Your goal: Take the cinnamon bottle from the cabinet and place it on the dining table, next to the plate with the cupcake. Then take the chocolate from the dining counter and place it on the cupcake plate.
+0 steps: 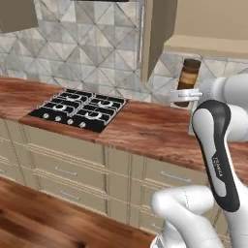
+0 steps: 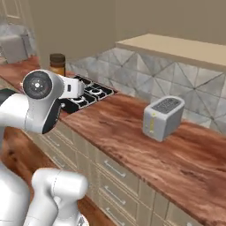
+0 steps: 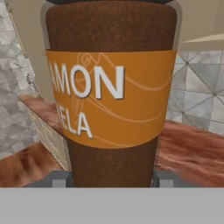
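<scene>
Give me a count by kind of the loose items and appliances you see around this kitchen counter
Cinnamon bottle: 1, in the gripper
Toaster: 1
Stovetop: 1
Coffee machine: 1
Total: 4

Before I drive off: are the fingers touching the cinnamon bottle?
Touching. In the hand view both fingers press against the cinnamon bottle at its sides, no gap; the left base view shows it lifted off the counter.

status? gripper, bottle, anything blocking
Gripper shut on the cinnamon bottle, bottle upright, off the counter. Cabinet open just above and beside it. Toaster on the counter to the right, apart from the bottle.
</scene>
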Controlling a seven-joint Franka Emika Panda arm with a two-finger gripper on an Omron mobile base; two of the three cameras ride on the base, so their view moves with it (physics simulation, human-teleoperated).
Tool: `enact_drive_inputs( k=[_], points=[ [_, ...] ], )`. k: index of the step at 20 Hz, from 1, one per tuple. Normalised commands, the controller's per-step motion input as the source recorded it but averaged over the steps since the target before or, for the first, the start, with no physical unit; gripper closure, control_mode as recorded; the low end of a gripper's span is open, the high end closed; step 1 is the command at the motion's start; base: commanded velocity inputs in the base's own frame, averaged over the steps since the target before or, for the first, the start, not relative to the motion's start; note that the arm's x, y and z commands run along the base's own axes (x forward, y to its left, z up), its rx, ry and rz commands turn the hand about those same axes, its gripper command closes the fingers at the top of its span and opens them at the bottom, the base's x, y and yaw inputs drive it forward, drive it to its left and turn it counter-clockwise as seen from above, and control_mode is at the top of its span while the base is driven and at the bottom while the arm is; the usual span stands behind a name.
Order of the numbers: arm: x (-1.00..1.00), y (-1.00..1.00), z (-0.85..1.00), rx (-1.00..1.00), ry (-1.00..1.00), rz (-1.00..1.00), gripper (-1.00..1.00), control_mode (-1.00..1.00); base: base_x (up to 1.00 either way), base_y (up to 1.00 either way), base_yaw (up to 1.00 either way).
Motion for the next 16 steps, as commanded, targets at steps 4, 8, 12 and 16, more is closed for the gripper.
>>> enact_drive_inputs(
  k=[4, 8, 12, 16],
  points=[
    [0.0, 0.0, 0.0, 0.0, 0.0, 0.0, 1.0, 1.0, -0.07, 0.0, 1.0],
    [0.0, 0.0, 0.0, 0.0, 0.0, 0.0, 1.0, 1.0, -0.02, 0.0, 1.0],
    [0.0, 0.0, 0.0, 0.0, 0.0, 0.0, 1.0, 1.0, -0.02, 0.0, 1.0],
    [0.0, 0.0, 0.0, 0.0, 0.0, 0.0, 1.0, 1.0, -0.01, 0.0, 1.0]
  ],
)
